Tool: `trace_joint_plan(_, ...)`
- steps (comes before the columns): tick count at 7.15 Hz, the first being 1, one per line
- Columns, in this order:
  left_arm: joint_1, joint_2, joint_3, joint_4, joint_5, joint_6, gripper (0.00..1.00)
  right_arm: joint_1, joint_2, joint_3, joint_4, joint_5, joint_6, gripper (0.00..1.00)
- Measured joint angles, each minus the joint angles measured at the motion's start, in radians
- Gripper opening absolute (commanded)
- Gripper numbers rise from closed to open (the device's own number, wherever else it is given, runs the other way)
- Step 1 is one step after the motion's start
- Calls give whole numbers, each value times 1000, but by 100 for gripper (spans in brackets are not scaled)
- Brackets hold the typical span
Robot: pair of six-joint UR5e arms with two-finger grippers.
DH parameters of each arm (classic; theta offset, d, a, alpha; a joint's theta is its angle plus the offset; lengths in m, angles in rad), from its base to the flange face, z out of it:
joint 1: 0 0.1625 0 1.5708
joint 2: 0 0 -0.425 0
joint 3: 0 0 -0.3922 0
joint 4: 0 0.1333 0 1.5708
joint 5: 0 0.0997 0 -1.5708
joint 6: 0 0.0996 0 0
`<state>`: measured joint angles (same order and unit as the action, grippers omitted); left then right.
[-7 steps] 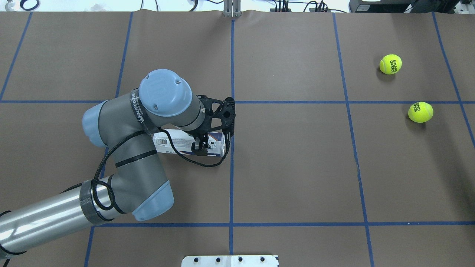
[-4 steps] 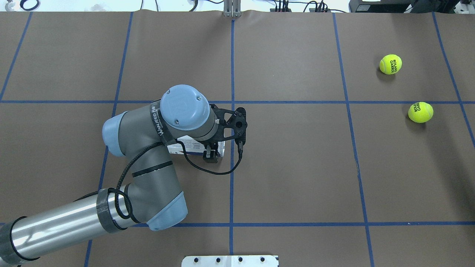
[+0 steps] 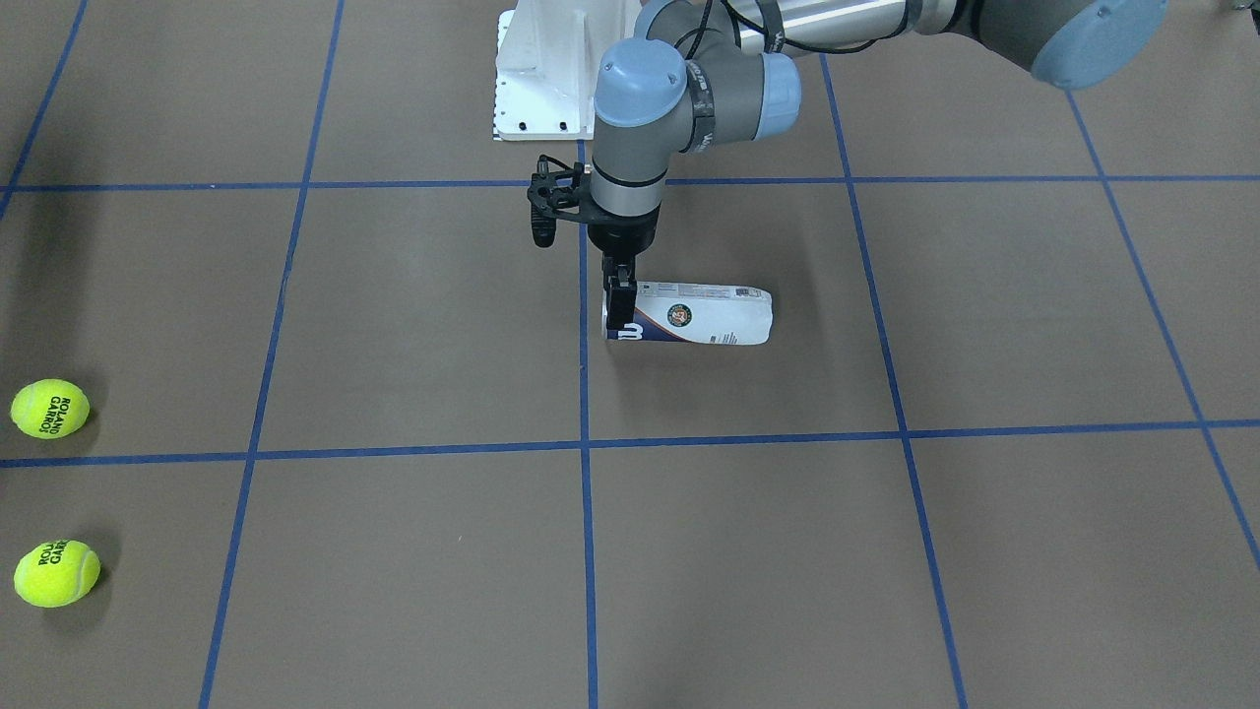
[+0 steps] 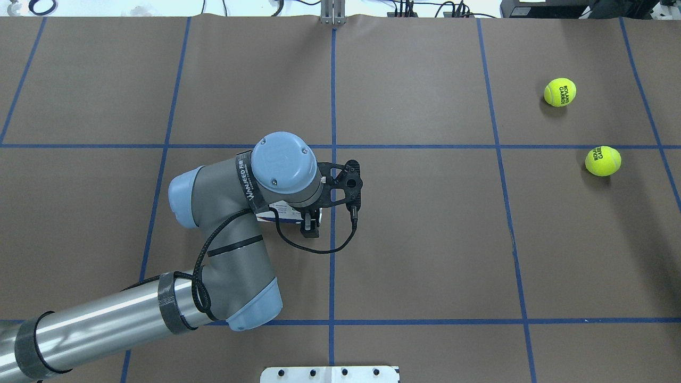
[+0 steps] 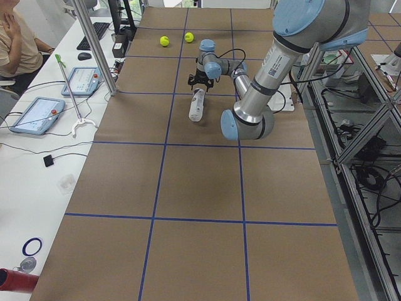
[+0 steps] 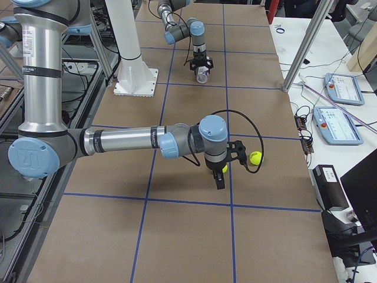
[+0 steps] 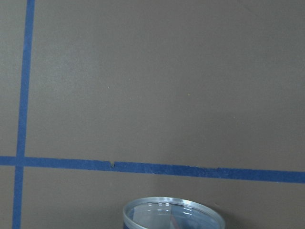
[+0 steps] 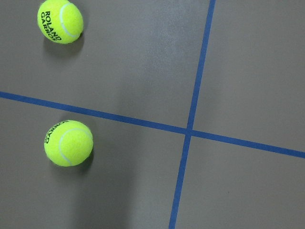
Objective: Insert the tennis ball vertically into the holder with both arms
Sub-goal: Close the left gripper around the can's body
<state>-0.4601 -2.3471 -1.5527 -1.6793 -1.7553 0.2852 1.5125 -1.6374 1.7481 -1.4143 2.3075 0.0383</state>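
The holder (image 3: 704,317), a clear tube with a white and navy label, lies on its side near the table's middle, open end toward the centre line. My left gripper (image 3: 618,307) points down at that open end, its fingers (image 4: 310,227) spread across the tube, not clamped on it. The left wrist view shows only the tube's open rim (image 7: 172,212). Two yellow tennis balls (image 4: 559,92) (image 4: 603,160) lie at the far right. My right gripper (image 6: 219,181) hangs above the table beside them; I cannot tell if it is open or shut. Its wrist view shows both balls (image 8: 60,20) (image 8: 68,142).
The white pedestal base (image 3: 541,69) stands at the robot's edge of the table. Blue tape lines grid the brown table cover. Tablets, cables and an operator sit beyond the table's far side in the left exterior view.
My left arm has moved down and slightly right, bringing the gripper closer to the lying tube's open end. The tube and the balls have not moved.
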Motion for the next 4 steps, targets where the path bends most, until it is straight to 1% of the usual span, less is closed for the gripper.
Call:
trace_joint_plan(2, 2, -4, 39, -16, 0, -1, 100, 0, 0, 0, 0, 0, 0, 99)
trace_joint_plan(4, 3, -8, 97, -77, 0, 0, 100, 0, 1, -1, 0, 0, 0, 99)
